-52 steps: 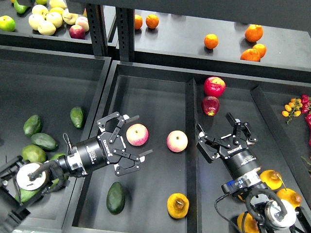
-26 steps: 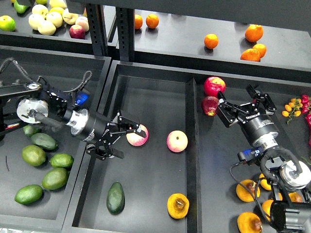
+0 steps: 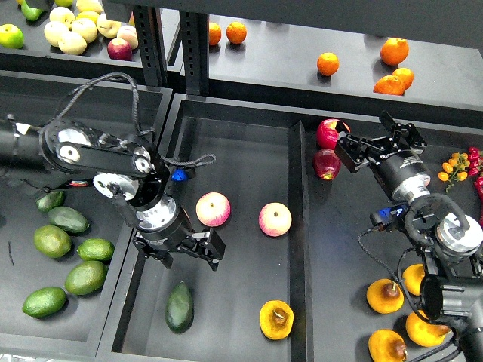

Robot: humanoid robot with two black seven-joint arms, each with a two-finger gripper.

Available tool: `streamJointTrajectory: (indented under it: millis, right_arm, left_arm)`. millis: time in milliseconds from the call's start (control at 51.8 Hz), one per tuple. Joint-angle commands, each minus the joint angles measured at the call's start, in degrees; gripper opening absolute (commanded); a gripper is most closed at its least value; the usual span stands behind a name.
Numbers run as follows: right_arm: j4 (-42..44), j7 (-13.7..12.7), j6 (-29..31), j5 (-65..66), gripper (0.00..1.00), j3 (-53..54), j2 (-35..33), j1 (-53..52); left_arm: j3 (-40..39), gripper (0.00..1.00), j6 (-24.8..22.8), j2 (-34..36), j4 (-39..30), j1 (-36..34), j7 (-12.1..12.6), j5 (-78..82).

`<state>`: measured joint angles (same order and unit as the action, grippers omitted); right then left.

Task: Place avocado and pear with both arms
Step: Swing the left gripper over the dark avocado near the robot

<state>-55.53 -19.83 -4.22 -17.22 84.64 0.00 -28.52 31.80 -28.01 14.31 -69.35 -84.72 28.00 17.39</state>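
The dark green avocado [image 3: 179, 306] lies at the front left of the middle tray [image 3: 241, 136]. The yellow-orange pear [image 3: 276, 319], with its brown hollow facing up, lies to its right in the same tray. My left gripper [image 3: 183, 253] points down and forward, open and empty, just behind the avocado and apart from it. My right gripper [image 3: 367, 138] is open and empty over the right tray, next to two red apples [image 3: 330, 147] and far from the pear.
Two pink-and-yellow apples [image 3: 213, 209] [image 3: 275, 219] sit mid-tray. Green fruits [image 3: 72, 260] fill the left tray. More orange-yellow fruits [image 3: 389, 296] lie front right under my right arm. Oranges [image 3: 393, 63] and pale apples [image 3: 75, 30] are on the back shelf. A raised divider [image 3: 296, 226] separates the trays.
My left arm has swung round, and its gripper has come off the pink apple and moved forward toward the avocado. My right gripper has moved slightly further back toward the red apples.
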Motion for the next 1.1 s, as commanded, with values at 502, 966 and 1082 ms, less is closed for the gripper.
streamJointTrajectory:
  millis: [502,966,1082]
  right_arm:
    - [0.3,-0.1,0.3,-0.3,1.00,-0.1,0.0,-1.0]
    - [0.4,-0.1,0.6,-0.4,1.00,-0.2,0.0,-1.0]
    - [0.4,-0.1,0.6,-0.4,1.00,-0.2,0.0,-1.0]
  left_arm:
    - [6.3,0.99,0.0,-14.3,16.4,6.8,0.0,1.9]
    - [6.6,0.99,0.0,-14.3,22.4,13.8,0.0,1.2]
    - [6.4,0.99,0.0,-14.3,23.6,15.4,0.0,1.2]
